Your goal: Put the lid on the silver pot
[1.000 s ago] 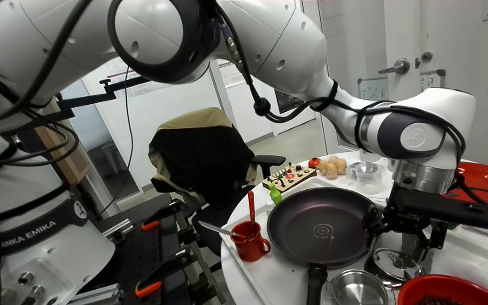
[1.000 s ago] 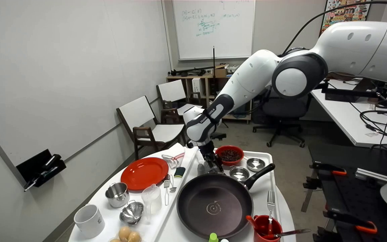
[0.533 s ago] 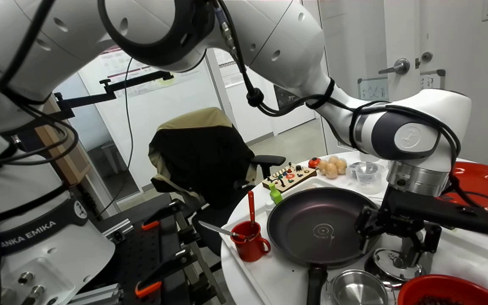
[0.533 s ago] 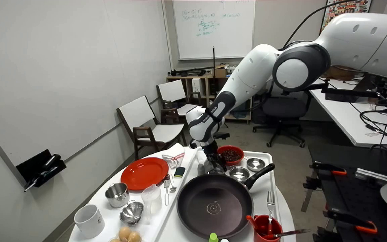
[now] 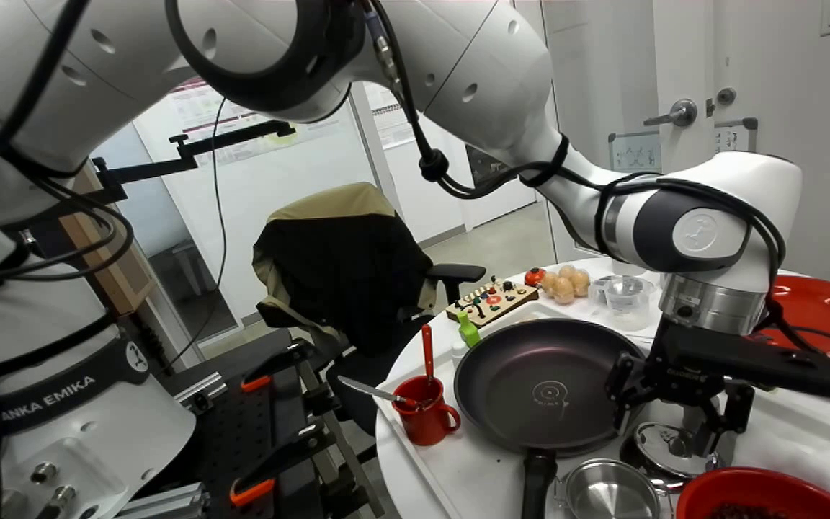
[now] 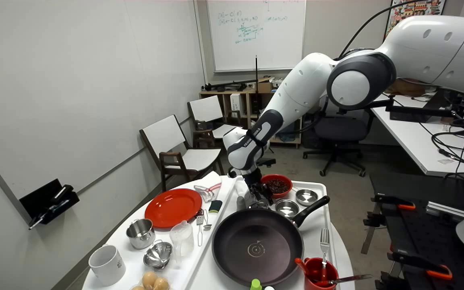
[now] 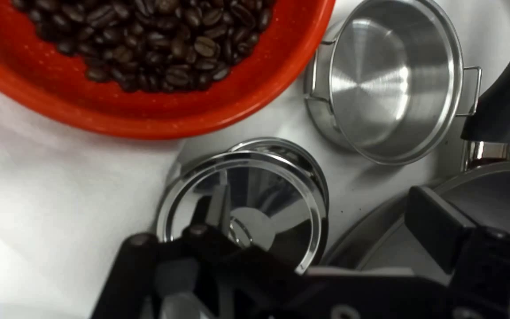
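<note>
In both exterior views a white robot arm (image 6: 304,86) reached over the round counter (image 6: 342,259). On the counter lay a pale tray (image 6: 313,241), and on that a black frying pan (image 5: 516,382), whose handle (image 5: 537,481) pointed to six o'clock in an exterior view. From the pan there, a red plate (image 5: 822,306) lay between two and three o'clock. A red bowl (image 7: 157,118) showed in the wrist view. The tool (image 7: 319,208) stood with its jaws parted wide. The silver pot (image 5: 611,494) was upright just beside the pan's handle, at five o'clock from the pan in an exterior view, its inner base in sight. In the wrist view the lid (image 7: 264,212) lay apart from the pot, over a shiny round piece (image 7: 304,159) whose rim peeped out between one and two o'clock; what it was could not be told. From the lid, the pot stood between one and two o'clock and the bowl at eleven. One finger of the tool overlapped the lid; whether it touched could not be told. A red mug (image 5: 424,424), at nine o'clock from the pan in an exterior view, held a fork (image 6: 324,245) and a knife (image 5: 368,389). Coffee beans (image 7: 166,53) filled part of the bowl.
</note>
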### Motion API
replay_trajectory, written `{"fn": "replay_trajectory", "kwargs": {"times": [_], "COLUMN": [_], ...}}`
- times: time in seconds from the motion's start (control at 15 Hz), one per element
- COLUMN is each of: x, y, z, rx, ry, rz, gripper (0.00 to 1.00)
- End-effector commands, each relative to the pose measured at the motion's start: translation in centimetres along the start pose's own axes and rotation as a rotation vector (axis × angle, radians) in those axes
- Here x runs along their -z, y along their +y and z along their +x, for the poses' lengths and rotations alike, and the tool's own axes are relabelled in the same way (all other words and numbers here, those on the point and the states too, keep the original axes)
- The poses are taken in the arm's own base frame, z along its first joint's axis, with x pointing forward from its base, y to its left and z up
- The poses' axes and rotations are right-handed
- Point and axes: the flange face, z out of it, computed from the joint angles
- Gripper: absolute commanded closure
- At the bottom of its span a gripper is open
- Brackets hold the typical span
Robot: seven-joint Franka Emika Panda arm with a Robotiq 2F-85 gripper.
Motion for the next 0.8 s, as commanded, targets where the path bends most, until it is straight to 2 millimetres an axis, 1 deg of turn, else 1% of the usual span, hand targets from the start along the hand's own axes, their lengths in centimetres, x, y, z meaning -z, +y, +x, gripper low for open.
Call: {"fn": "replay_trajectory", "kwargs": {"times": [0.0, 0.33, 0.73], "x": [0.5, 0.6, 0.0], "y": [0.3, 0.8, 1.4], "z": [0.5, 1.0, 0.8], "rx": [0.045, 0.064, 0.079], "ry": [-0.018, -0.009, -0.011], "rz": [-0.013, 0.003, 0.036], "gripper": [0.00, 0.00, 0.00]}}
